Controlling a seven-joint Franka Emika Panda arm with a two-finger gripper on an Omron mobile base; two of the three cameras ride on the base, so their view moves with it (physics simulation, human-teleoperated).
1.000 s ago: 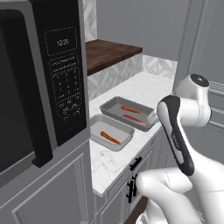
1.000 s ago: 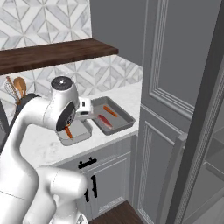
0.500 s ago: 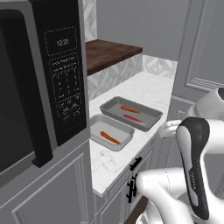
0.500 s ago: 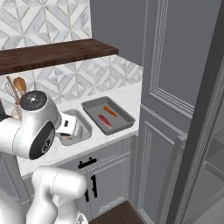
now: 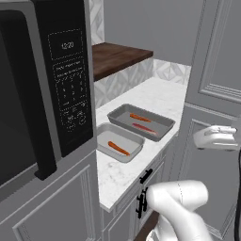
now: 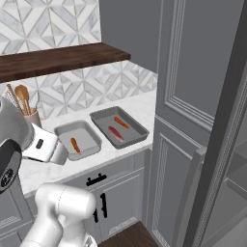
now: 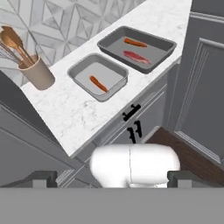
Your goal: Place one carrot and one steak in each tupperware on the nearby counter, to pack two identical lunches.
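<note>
Two grey tupperware sit side by side on the white counter. The nearer tupperware holds one orange carrot. In the farther tupperware lie a carrot and a red steak. In the hand view, the same nearer tupperware has its carrot, and the farther tupperware has a carrot and a steak. My gripper is open and holds nothing. It hangs well back from the counter's front edge and looks down at both containers.
A black microwave stands at the counter's left end. A tall grey cabinet closes off the right end. A dark wooden shelf runs above the tiled wall. A cup of wooden utensils stands behind the nearer container.
The arm has swung back from above the two containers, away from the counter. The hand is now out in front of the cabinets. The gripper stays open, and the food has not moved.
</note>
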